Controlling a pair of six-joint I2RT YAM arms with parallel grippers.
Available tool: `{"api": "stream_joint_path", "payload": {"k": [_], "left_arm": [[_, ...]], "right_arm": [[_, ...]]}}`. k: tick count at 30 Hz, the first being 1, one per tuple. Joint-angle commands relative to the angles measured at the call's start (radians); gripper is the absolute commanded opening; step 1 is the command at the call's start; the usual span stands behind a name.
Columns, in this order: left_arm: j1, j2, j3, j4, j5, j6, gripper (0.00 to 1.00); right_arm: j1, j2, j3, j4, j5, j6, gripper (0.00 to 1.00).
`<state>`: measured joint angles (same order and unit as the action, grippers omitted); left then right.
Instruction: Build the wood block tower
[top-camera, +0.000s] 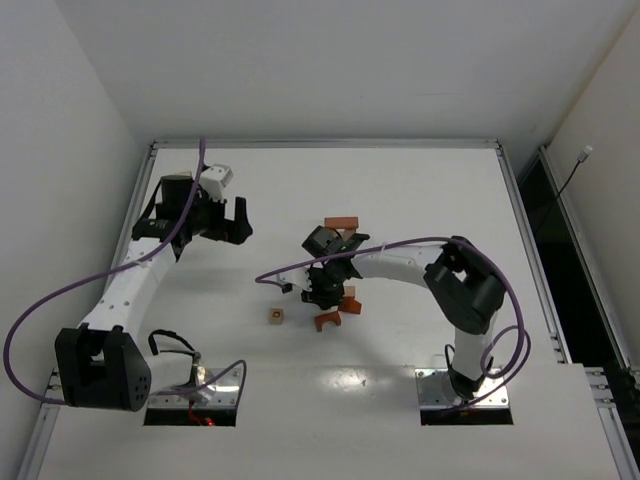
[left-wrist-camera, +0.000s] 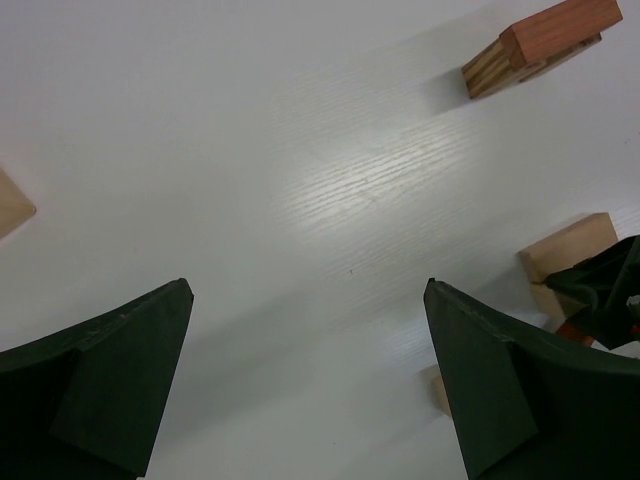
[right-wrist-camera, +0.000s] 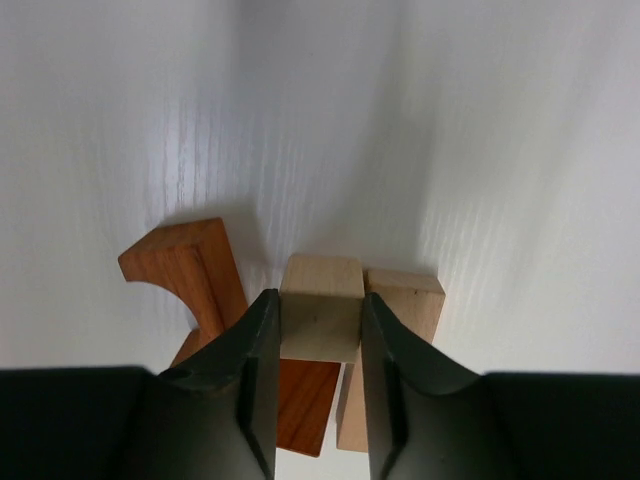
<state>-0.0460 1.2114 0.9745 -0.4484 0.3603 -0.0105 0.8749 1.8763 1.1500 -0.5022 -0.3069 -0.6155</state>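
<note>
The wooden blocks lie in a loose cluster at mid-table rather than a tower. In the right wrist view my right gripper (right-wrist-camera: 320, 300) is shut on a pale cube (right-wrist-camera: 322, 285) that rests on the table. A reddish-brown arch (right-wrist-camera: 185, 265) lies to its left, a pale bar (right-wrist-camera: 405, 305) touches its right side, and a reddish-brown block (right-wrist-camera: 305, 400) lies under the jaws. From above, the right gripper (top-camera: 322, 292) hides most of this cluster. My left gripper (top-camera: 245, 218) hovers open over bare table, left of the blocks, with nothing between its fingers (left-wrist-camera: 140, 350).
A reddish-brown bar lying on a striped tan block (top-camera: 341, 223) sits behind the cluster and also shows in the left wrist view (left-wrist-camera: 545, 40). A small cube (top-camera: 276, 315) lies alone to the front left. The arch (top-camera: 327, 321) is at the cluster's near side.
</note>
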Motion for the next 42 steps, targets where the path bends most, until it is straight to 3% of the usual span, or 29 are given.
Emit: {"api": "stream_joint_path", "payload": {"k": [1, 2, 5, 13, 16, 21, 26, 33, 37, 42], "left_arm": [[0.011, -0.001, -0.003, -0.001, 0.052, 0.075, 1.0], [0.011, -0.012, -0.003, -0.021, 0.09, 0.105, 1.0], [0.011, -0.023, -0.003, -0.101, 0.196, 0.288, 0.95], [-0.001, 0.039, 0.03, -0.638, 0.43, 0.979, 0.94], [-0.053, 0.048, -0.003, -0.719, 0.417, 1.079, 0.94], [-0.164, 0.025, -0.074, -0.613, 0.384, 1.018, 0.91], [-0.319, 0.005, -0.173, -0.4, 0.349, 0.902, 0.83], [-0.541, -0.032, -0.324, -0.047, 0.115, 0.772, 0.68], [-0.594, 0.0, -0.347, 0.048, 0.026, 0.762, 0.65], [-0.603, 0.06, -0.347, 0.085, 0.017, 0.785, 0.65]], "right_arm": [[0.009, 0.006, 0.025, 0.001, 0.008, -0.006, 0.2], [0.009, 0.006, 0.014, 0.001, 0.008, -0.006, 0.1], [-0.02, -0.057, -0.007, 0.011, 0.029, 0.003, 0.0], [-0.152, -0.305, -0.055, -0.044, 0.038, 0.003, 0.0], [-0.244, -0.374, -0.046, -0.079, 0.058, -0.006, 0.0], [-0.365, -0.407, -0.007, -0.104, 0.071, 0.005, 0.0], [-0.481, -0.396, 0.054, -0.104, 0.019, 0.052, 0.0], [-0.57, -0.378, 0.097, -0.124, -0.011, 0.074, 0.0], [-0.588, -0.378, 0.106, -0.133, -0.02, 0.074, 0.0], [-0.597, -0.378, 0.106, -0.133, -0.02, 0.074, 0.0]]}}
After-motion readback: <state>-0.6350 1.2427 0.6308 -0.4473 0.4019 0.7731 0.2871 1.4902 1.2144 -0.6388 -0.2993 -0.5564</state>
